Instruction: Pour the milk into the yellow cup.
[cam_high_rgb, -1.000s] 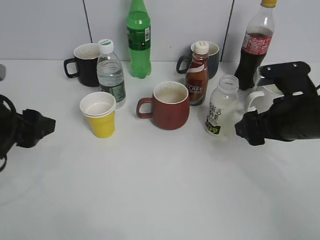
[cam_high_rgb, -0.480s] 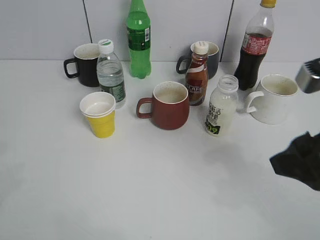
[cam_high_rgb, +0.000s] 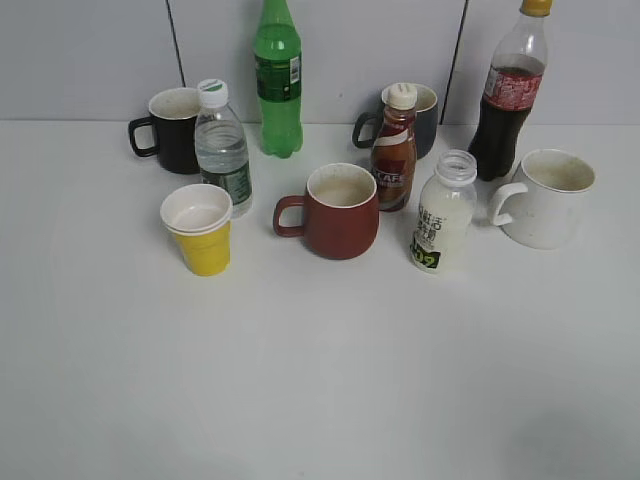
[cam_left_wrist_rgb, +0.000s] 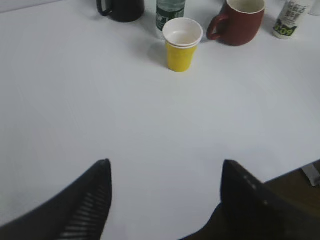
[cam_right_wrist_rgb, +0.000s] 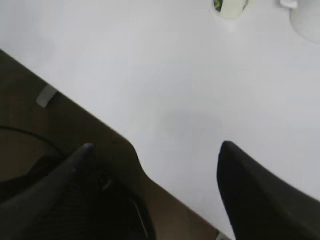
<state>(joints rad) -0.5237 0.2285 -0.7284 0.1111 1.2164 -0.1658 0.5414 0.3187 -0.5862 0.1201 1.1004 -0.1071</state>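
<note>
The milk bottle (cam_high_rgb: 441, 213) stands upright and capless, right of the red-brown mug; its base shows in the right wrist view (cam_right_wrist_rgb: 229, 7) and in the left wrist view (cam_left_wrist_rgb: 288, 21). The yellow cup (cam_high_rgb: 199, 231) stands upright at centre left, empty; it also shows in the left wrist view (cam_left_wrist_rgb: 182, 45). Neither gripper shows in the exterior view. My left gripper (cam_left_wrist_rgb: 165, 172) is open and empty over bare table, well short of the cup. My right gripper (cam_right_wrist_rgb: 156, 152) is open and empty above the table's front edge, far from the milk.
A red-brown mug (cam_high_rgb: 338, 211), brown coffee bottle (cam_high_rgb: 395, 150), water bottle (cam_high_rgb: 222, 148), black mug (cam_high_rgb: 170, 129), green bottle (cam_high_rgb: 277, 80), dark mug (cam_high_rgb: 425, 112), cola bottle (cam_high_rgb: 510, 95) and white mug (cam_high_rgb: 544, 197) stand at the back. The table edge (cam_right_wrist_rgb: 125, 137) runs under my right gripper.
Both arms have pulled back out of the exterior view. The right gripper, which was beside the milk bottle, withdrew to the lower right. The bottle and cup have not moved.
</note>
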